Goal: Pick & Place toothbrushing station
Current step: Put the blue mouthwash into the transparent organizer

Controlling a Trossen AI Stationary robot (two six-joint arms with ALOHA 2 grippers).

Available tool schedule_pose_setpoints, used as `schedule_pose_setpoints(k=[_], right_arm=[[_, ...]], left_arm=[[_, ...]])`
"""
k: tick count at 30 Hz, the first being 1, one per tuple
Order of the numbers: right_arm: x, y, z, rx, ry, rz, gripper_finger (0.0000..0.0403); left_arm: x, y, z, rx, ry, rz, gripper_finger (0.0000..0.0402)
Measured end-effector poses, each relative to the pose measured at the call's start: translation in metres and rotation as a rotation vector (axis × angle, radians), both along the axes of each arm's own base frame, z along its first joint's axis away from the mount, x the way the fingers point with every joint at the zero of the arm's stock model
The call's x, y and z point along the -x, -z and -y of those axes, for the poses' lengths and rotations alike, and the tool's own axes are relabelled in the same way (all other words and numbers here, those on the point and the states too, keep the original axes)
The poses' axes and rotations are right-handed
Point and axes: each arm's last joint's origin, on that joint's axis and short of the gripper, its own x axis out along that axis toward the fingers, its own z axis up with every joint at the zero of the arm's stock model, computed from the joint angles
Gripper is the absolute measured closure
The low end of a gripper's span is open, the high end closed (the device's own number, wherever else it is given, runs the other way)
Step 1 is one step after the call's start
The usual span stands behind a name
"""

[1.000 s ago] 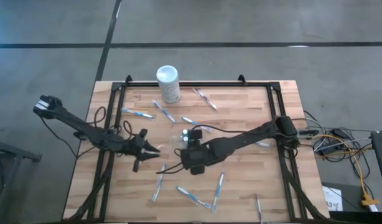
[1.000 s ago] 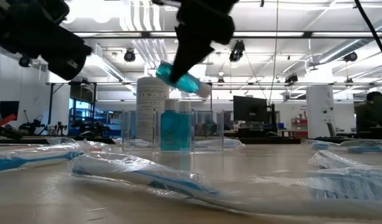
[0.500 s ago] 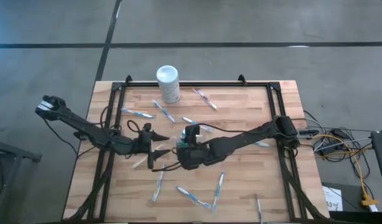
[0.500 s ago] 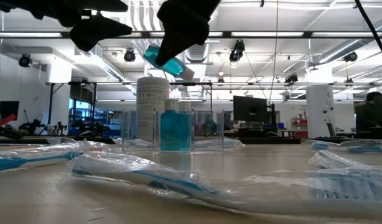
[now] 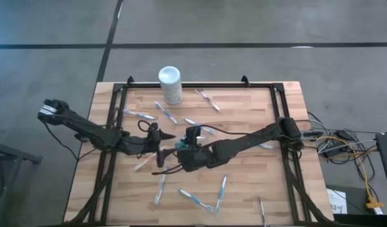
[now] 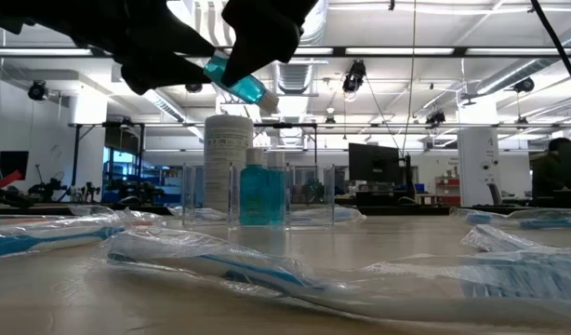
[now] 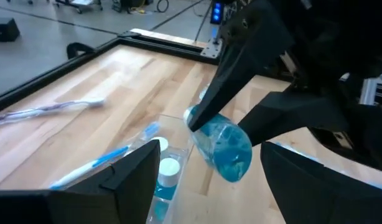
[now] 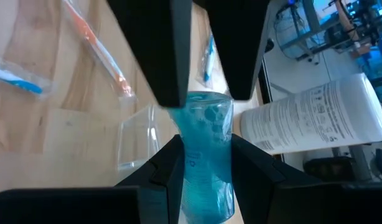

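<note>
Two grippers meet over the middle of the tabletop [image 5: 256, 183], and between them hangs a small bottle of blue liquid [image 6: 235, 81]. From the low view, wrapped toothbrushes [image 6: 211, 261] lie nearest; behind them stands the clear toothbrushing station [image 6: 258, 195], already holding two other blue bottles [image 6: 254, 195], with the white canister [image 6: 228, 163] beyond it.

The right gripper [image 8: 200, 118] is pinching the blue bottle, tilted, cap end lower and pointing toward the station. The left gripper [image 7: 206, 180] has its fingers spread wide, facing the bottle from the opposite side and apart from it.

The station sits on the tabletop directly below and slightly beyond the held bottle; the left wrist view shows its rim [image 7: 172, 121] under the bottle's cap. My judgement: the bottle's long axis must come upright over that opening, and the left arm is the one about to take it from the right.
</note>
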Motion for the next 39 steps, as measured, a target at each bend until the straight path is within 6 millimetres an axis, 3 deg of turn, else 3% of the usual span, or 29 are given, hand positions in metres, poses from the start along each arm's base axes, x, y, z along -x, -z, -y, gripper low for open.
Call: schedule_pose_setpoints(k=[12,24,39], right_arm=[[-0.003,-0.003,-0.001,-0.001,-0.013,0.04,0.0298],[0.002,-0.001,-0.009,0.02,-0.029,-0.008,0.0298],[0.0,-0.003,-0.009,0.051,-0.012,0.03,0.0298]], left_arm=[[-0.019,-0.001,0.004,-0.078,0.044,-0.044,0.0129],[-0.012,-0.013,0.003,-0.044,0.071,0.02,0.022],[-0.015,-0.01,0.002,0.001,0.044,0.018,0.0225]])
